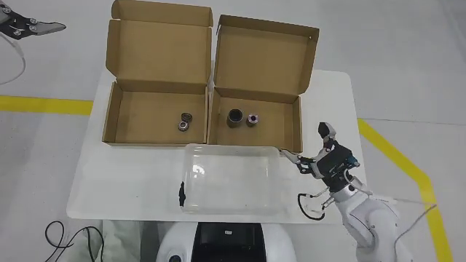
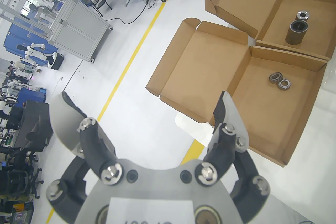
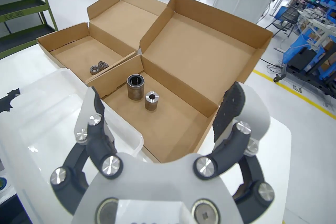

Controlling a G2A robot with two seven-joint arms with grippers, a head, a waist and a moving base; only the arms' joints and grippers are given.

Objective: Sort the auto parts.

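Auto parts lie by kind in two open cardboard boxes on the table [image 1: 331, 94]: a pair of bearings [image 1: 183, 121] side by side in the left box [image 1: 142, 116], and a tall sleeve [image 1: 234, 117] and shorter bushing [image 1: 252, 119] standing upright in the right box [image 1: 277, 129]. My right gripper [image 3: 164, 93], jaws spread and holding nothing, hangs at the table's right front beside the clear tray [image 1: 233, 182], with the upright pair ahead and to its left. That makes it, I judge, the nearer arm, since my left gripper [image 2: 143, 97], equally wide and bare, hangs well off the table's left side.
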